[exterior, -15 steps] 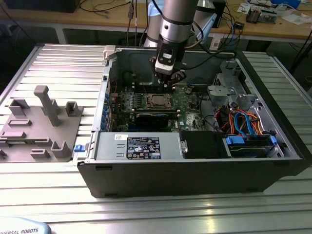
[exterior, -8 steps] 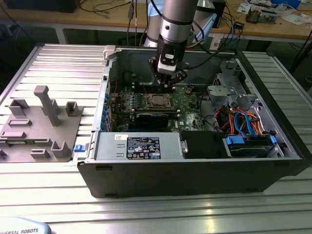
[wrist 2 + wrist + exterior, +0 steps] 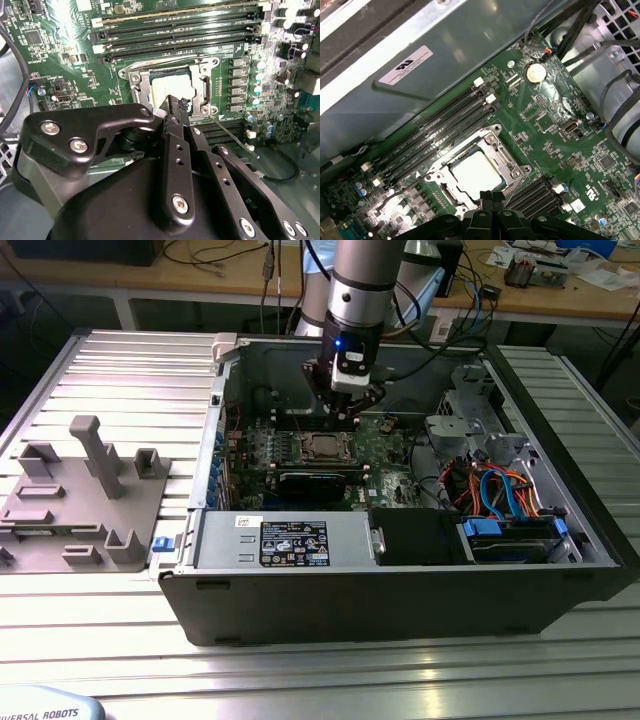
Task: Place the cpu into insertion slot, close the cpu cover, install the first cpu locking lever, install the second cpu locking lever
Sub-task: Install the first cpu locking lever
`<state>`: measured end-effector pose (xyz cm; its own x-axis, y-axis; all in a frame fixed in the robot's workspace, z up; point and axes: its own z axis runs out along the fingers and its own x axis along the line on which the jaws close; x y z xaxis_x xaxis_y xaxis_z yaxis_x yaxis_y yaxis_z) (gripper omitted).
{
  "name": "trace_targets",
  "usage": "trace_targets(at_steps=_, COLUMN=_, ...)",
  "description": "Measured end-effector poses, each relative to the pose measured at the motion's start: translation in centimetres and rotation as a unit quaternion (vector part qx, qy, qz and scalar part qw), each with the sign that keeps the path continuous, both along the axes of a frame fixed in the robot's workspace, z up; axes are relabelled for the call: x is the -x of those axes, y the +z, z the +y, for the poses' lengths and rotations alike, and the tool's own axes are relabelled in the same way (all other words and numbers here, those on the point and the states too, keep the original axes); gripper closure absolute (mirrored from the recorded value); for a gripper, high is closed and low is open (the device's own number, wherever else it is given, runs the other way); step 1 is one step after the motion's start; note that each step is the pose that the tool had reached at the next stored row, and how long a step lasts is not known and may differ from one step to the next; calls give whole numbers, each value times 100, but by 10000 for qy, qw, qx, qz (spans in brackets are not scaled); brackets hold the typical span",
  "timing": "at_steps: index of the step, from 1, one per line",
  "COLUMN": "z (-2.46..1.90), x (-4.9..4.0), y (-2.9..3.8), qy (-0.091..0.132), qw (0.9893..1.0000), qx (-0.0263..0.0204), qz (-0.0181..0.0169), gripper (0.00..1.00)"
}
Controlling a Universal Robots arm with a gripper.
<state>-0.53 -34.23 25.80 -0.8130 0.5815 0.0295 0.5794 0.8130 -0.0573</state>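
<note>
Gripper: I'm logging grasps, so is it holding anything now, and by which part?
Nothing, as far as shows: the gripper has its jaws shut on themselves, tips at the edge of the cpu cover, which frames the cpu.

Silver-grey tubular robot arm (image 3: pixel 358 280), black-banded.
Below the arm: black wrist box (image 3: pixel 352 365) with a blue light (image 3: pixel 341 343); black metal linkage gripper (image 3: pixel 176 106), silver screws (image 3: pixel 180 202).

The arm (image 3: pixel 358 280) stands upright, its silver-and-black wrist pointing straight down, with a small blue light lit on the side facing the exterior view. The black hand (image 3: pixel 345 400) hangs below it, aimed downward. In both wrist views its two fingers (image 3: pixel 176 145) are pressed together tip to tip, with the linkage bars folded in on either side.
</note>
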Motion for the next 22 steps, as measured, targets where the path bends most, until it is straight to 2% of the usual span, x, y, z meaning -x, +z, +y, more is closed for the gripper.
trace_targets(at_steps=5, z=0, x=0, y=0, qy=251, qw=9997, qx=0, qz=0, gripper=89)
trace_targets(at_steps=9, z=0, x=0, y=0, qy=451, qw=9990, qx=0, qz=0, gripper=89)
trace_targets(at_steps=10, z=0, x=0, y=0, qy=564, qw=9984, qx=0, qz=0, gripper=89)
trace_targets(at_steps=17, z=0, x=0, y=0, qy=907, qw=9959, qx=0, qz=0, gripper=89)
trace_targets(at_steps=22, z=0, x=0, y=0, qy=1155, qw=9933, qx=0, qz=0, gripper=89)
